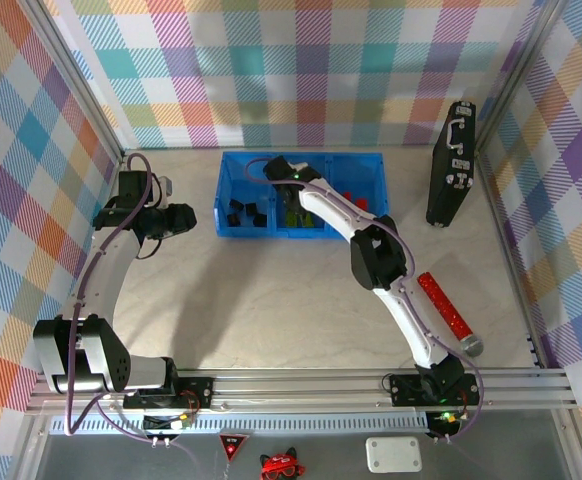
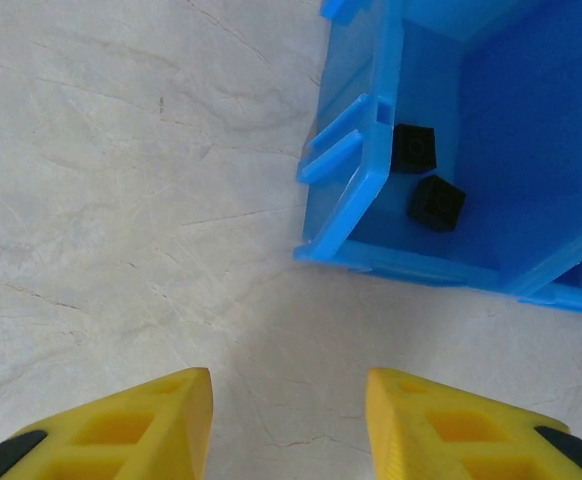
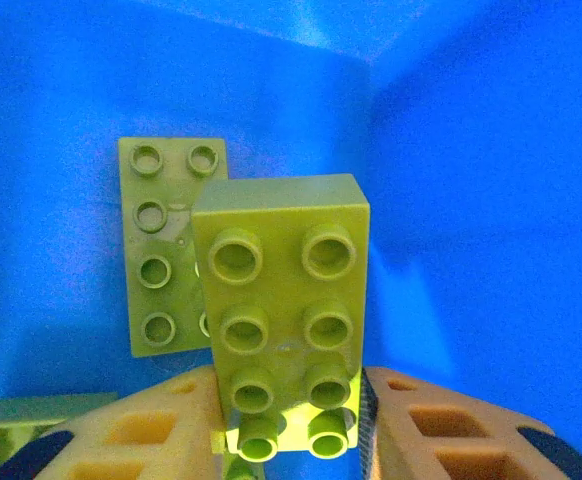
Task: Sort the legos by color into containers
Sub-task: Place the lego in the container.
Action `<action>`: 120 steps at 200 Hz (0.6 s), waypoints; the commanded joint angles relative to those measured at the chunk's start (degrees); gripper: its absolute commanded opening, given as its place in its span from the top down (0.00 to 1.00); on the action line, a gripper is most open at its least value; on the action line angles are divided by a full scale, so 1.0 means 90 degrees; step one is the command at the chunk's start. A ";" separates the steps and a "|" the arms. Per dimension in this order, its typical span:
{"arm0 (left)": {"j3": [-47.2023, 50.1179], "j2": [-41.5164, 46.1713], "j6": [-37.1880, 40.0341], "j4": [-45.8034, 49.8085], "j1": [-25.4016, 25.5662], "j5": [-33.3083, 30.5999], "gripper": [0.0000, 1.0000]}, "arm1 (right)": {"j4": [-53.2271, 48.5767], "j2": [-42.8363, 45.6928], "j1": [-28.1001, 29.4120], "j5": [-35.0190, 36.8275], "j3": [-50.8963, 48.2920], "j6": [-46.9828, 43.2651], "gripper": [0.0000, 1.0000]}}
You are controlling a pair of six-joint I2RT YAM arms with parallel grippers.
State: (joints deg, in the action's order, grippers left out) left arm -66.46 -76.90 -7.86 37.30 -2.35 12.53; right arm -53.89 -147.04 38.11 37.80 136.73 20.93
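Checkered walls [image 1: 301, 70] stand around the pale table [image 1: 271, 300]. At its far side sits the blue bin [image 1: 233, 157], with black bricks [image 2: 414, 150] in the left compartment and red bricks [image 1: 356, 200] in the right. In the middle compartment the right end effector [image 3: 291, 420] is clenched on a lime-green brick [image 3: 283, 300], beside a second green brick [image 3: 161, 250]. The left end effector [image 2: 289, 420] is released, over bare table near the bin's corner.
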 commanded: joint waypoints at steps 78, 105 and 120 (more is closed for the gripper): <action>0.0036 -0.0055 0.0086 0.0057 -0.0050 -0.0074 0.56 | -0.0094 0.0207 0.0061 0.0772 0.0211 0.0051 0.46; -0.0028 -0.0165 0.0092 0.0084 -0.0051 -0.0094 0.56 | -0.0155 0.0734 0.0140 0.0594 -0.0042 0.0094 0.44; -0.0029 -0.0159 0.0097 0.0084 -0.0051 -0.0123 0.55 | -0.0152 0.1087 0.0168 0.0455 -0.0309 0.0133 0.41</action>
State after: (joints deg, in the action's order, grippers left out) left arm -66.46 -78.00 -7.86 37.34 -2.35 12.34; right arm -53.06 -146.63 39.05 41.78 135.87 20.64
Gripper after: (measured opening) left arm 0.444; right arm 0.568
